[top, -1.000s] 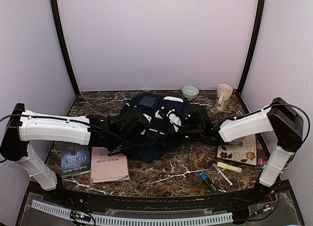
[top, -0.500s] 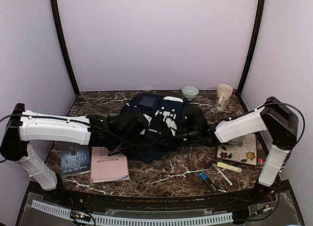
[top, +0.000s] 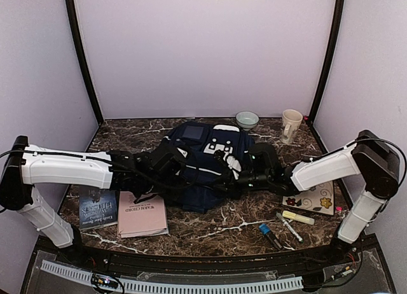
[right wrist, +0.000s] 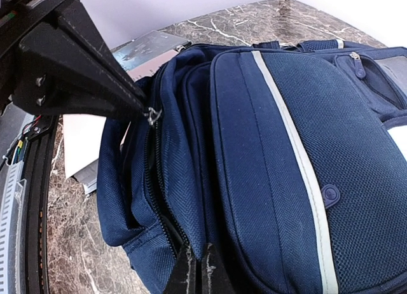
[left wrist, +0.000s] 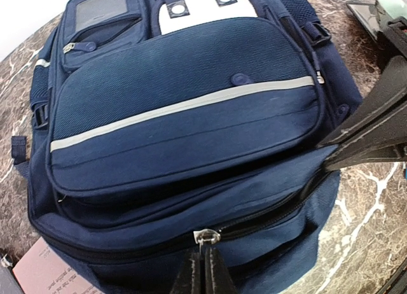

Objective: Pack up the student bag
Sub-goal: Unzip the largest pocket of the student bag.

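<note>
The student bag lies flat mid-table, navy with a white stripe across its front pocket. My left gripper is shut on the silver zipper pull of the main compartment, at the bag's near edge. The zipper stands partly undone, its teeth parted. From the right, my right gripper is shut on a fold of the bag's fabric just beside that zipper. In the right wrist view the left gripper shows at the upper left, its tip on the pull. The bag's inside is hidden.
A dark book and a pink booklet lie left of the bag. A floral notebook, a yellow highlighter, a pen and a blue marker lie to the right. A bowl and a mug stand at the back.
My right gripper has barely moved at the bag's near right edge and has shut on the fabric. The left gripper kept hold of the pull and drew slightly left.
</note>
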### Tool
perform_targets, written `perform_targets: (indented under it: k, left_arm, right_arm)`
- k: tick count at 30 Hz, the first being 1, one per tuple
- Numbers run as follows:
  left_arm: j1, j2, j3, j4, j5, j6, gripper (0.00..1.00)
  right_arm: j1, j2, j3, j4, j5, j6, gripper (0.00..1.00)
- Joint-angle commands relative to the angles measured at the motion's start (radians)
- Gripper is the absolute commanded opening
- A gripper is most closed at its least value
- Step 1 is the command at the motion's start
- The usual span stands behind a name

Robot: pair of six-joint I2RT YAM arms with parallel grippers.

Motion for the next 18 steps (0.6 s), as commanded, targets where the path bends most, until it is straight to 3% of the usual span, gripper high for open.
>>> perform_targets:
  k: [1, 5, 11, 14, 18]
  left_arm:
    - [0.023, -0.054, -0.029, -0.044, -0.059, -0.019, 0.00]
    - [0.023, -0.070, -0.052, 0.010, 0.004, 0.015, 0.00]
    - [0.023, -0.088, -0.083, 0.079, 0.059, 0.051, 0.00]
    - [0.023, -0.095, -0.093, 0.113, 0.086, 0.073, 0.00]
    - [0.023, -0.097, -0.099, 0.145, 0.108, 0.098, 0.00]
  right_arm:
    - [-0.014, -0.026, -0.022, 0.004, 0.032, 0.021, 0.00]
    - [-0.013, -0.029, -0.019, -0.003, 0.019, 0.025, 0.02]
    - [-0.008, -0.061, 0.010, -0.048, 0.047, 0.008, 0.55]
    - [0.001, -0.068, 0.044, -0.075, 0.063, -0.002, 0.69]
    - [0.028, -0.059, 0.106, -0.105, 0.081, -0.007, 0.76]
